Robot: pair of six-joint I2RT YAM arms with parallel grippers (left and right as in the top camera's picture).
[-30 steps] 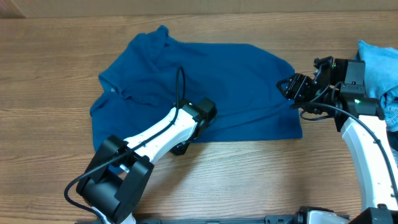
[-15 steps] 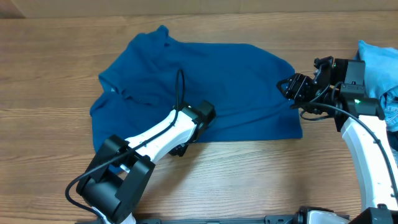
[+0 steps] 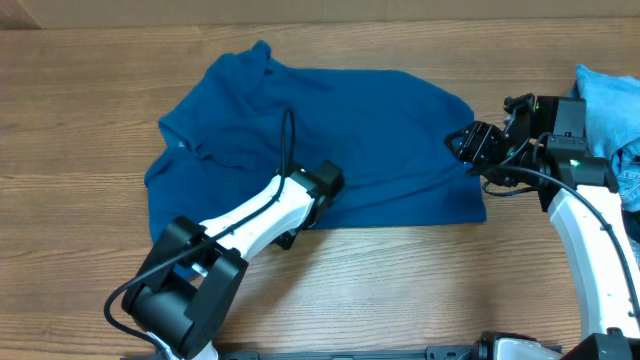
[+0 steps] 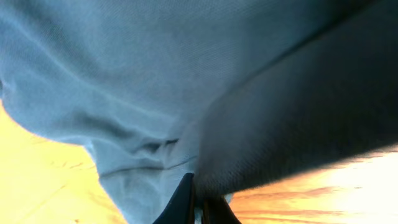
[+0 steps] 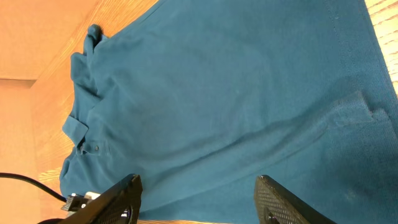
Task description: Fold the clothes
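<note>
Tabletop [image 3: 80, 120] (wood grain), blue shirt [image 3: 380, 130] spread

Table [image 3: 80, 150]: light-brown wood, grain running left to right, some darker streaks. Paler tan band [image 3: 400, 10] along the far edge, dark patch [image 3: 8, 12] in the upper-left corner. Light even overhead; wrist views show the wood warm orange, with glare.

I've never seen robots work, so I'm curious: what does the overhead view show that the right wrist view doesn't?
Only overhead: most of the left arm, the right arm, the left tool shut on the blue shirt, and a light-blue pile at the right. Only right wrist: the collar button, and the right tool open, up close. Both: the shirt spread on the wooden table.
</note>
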